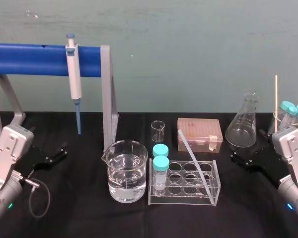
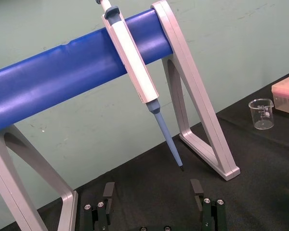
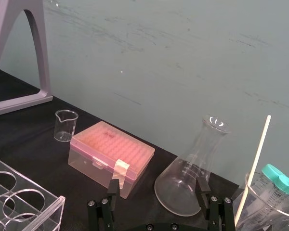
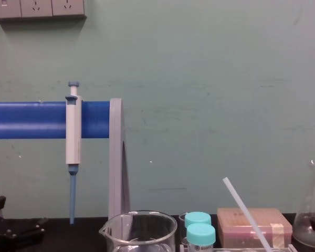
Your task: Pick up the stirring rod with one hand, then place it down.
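The stirring rod (image 1: 192,157) leans in the tube rack (image 1: 216,191) beside two capped tubes (image 1: 160,166). The left gripper (image 2: 151,192) and right gripper (image 3: 157,190) sit spread.

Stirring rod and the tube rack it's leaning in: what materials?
Stirring rod: translucent milky white, matte, so likely plastic, possibly frosted glass. Tube rack: clear, flat panels with sharp bright edges, likely acrylic. Left gripper and right gripper sit open, the left far from both.

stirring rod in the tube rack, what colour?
Translucent white. The stirring rod leans across the clear rack; it shows best in the head view.
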Motion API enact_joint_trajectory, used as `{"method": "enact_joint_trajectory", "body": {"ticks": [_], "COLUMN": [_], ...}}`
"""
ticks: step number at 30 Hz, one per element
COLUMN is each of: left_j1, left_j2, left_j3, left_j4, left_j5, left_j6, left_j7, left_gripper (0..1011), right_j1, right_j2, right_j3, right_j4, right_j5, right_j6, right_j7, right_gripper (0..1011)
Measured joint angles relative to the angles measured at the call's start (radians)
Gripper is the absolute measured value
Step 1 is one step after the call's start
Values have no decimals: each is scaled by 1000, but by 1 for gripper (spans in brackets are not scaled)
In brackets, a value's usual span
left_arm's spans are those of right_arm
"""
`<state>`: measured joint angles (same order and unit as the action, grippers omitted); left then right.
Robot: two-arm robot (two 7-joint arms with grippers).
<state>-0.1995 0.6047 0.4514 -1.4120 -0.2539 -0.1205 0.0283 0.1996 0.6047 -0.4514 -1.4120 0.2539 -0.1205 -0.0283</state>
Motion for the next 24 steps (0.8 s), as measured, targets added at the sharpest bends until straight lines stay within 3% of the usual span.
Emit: {"method": "enact_joint_trajectory", "body": {"ticks": [24], "left_j1": [0], "left_j2": [0], "left_j3": [0], "left_j4": [0], "left_j5": [0], "left_j6": [0], "left_j7": [0], "left_gripper": [1000], "right_j1": [0], "right_j2": [0], "right_j3": [0], "right_j4": [0], "right_j5": [0], "right_j6": [0], "right_j7": [0], "right_gripper": [1004]}}
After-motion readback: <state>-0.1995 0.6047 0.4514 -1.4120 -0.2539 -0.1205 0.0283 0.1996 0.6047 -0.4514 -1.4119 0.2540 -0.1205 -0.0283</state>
